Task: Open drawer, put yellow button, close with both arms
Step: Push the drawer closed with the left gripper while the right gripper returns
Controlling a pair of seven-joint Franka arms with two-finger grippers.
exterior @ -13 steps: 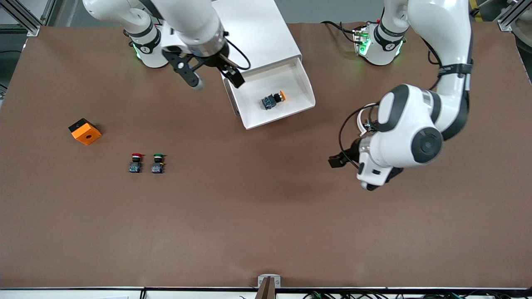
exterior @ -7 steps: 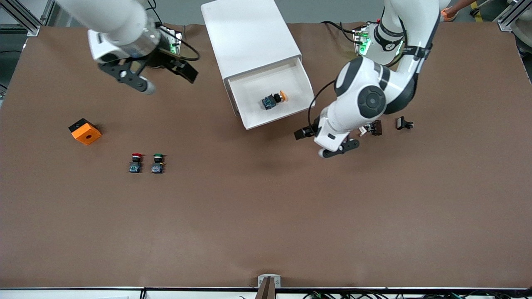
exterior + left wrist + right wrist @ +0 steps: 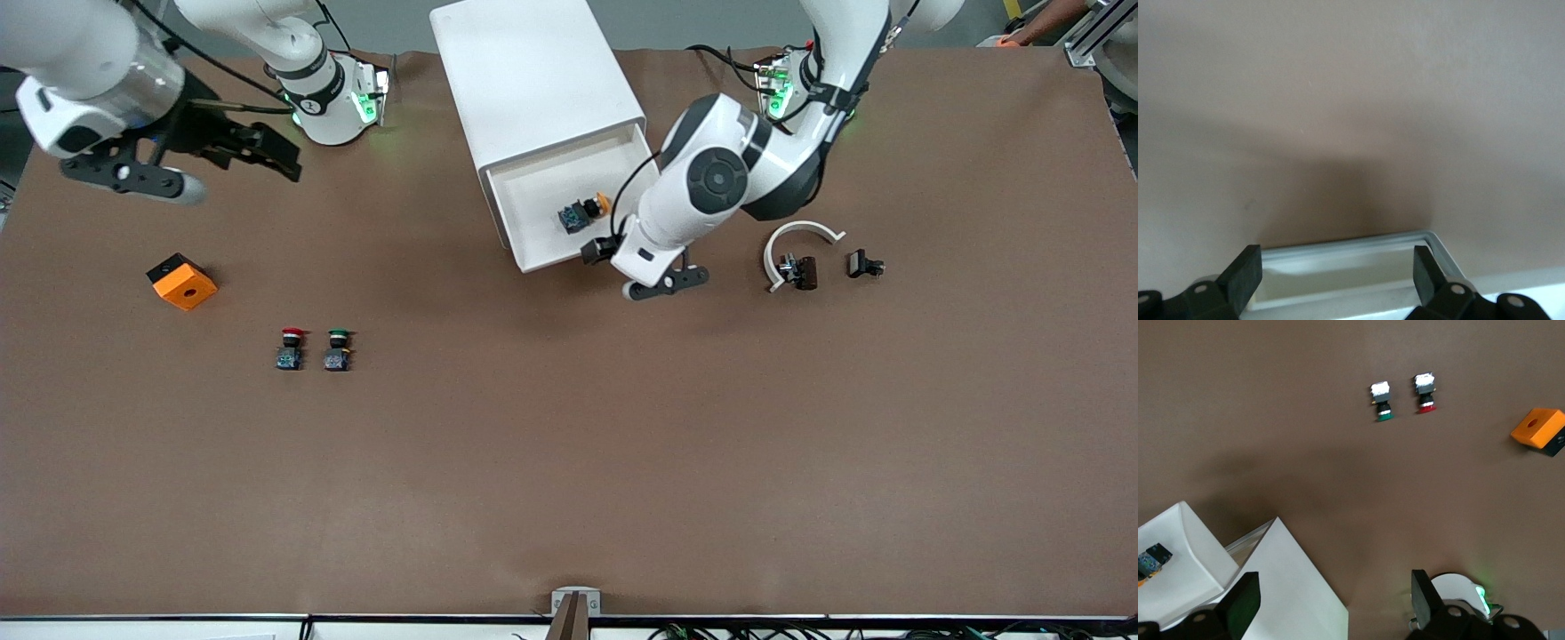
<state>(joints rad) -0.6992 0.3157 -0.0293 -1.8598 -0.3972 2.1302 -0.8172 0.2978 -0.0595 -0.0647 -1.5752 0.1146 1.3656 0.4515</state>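
Note:
The white cabinet (image 3: pixel 533 71) has its drawer (image 3: pixel 569 258) pulled open. The yellow button (image 3: pixel 582 214) lies on its side in the drawer, and its edge shows in the right wrist view (image 3: pixel 1149 563). My left gripper (image 3: pixel 628 271) is open at the drawer's front rim, near its middle. In the left wrist view the rim (image 3: pixel 1351 248) lies between the open fingers (image 3: pixel 1245 273). My right gripper (image 3: pixel 233 178) is open and empty over bare table, away from the cabinet toward the right arm's end.
An orange block (image 3: pixel 182 281), a red-capped button (image 3: pixel 290 348) and a green-capped button (image 3: pixel 338 348) sit toward the right arm's end. A white curved piece (image 3: pixel 800 233) and a black clip (image 3: pixel 862 264) lie toward the left arm's end.
The left arm has swung in from the open table to the drawer's front rim. The right arm has pulled away from the cabinet toward its own end of the table. The button has not moved.

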